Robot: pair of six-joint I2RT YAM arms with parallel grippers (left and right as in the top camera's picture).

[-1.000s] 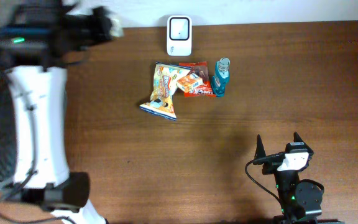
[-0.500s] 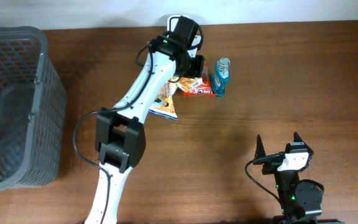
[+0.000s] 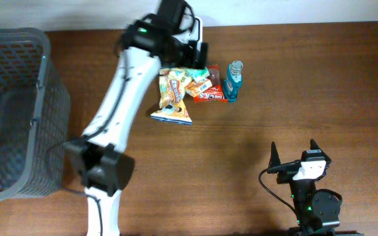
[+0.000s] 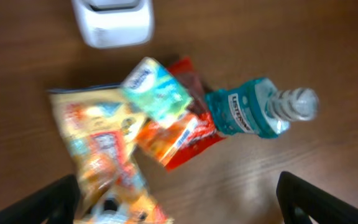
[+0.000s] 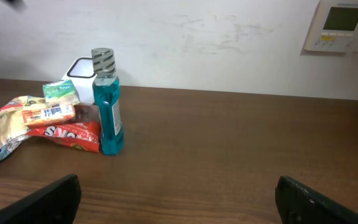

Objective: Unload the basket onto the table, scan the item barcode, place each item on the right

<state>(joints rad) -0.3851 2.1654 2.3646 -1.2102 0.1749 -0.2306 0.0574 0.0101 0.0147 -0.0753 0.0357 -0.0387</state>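
Left end effector [image 4: 179, 202] hangs spread and empty over the cluster of goods at the far edge of the desk [image 3: 274, 72].

Its two dark fingers [image 4: 39, 202] stand wide apart with nothing between them. They point down at a crinkled yellow snack bag [image 3: 174, 98], a small green packet [image 4: 156, 90], an orange carton [image 4: 166, 134] and a flat red packet [image 3: 214, 94]. A blue plastic mouthwash bottle [image 3: 233, 82] touches the red packet's right side, and the white box-shaped scanner [image 4: 112, 22] sits just behind the pile. The wrist is bent downward, and the white forearm runs back in a long reach to the base at the near left, beside a grey mesh basket [image 3: 12, 111]. The right end effector [image 3: 293, 152] rests well apart at the near right, fingers spread, holding nothing.
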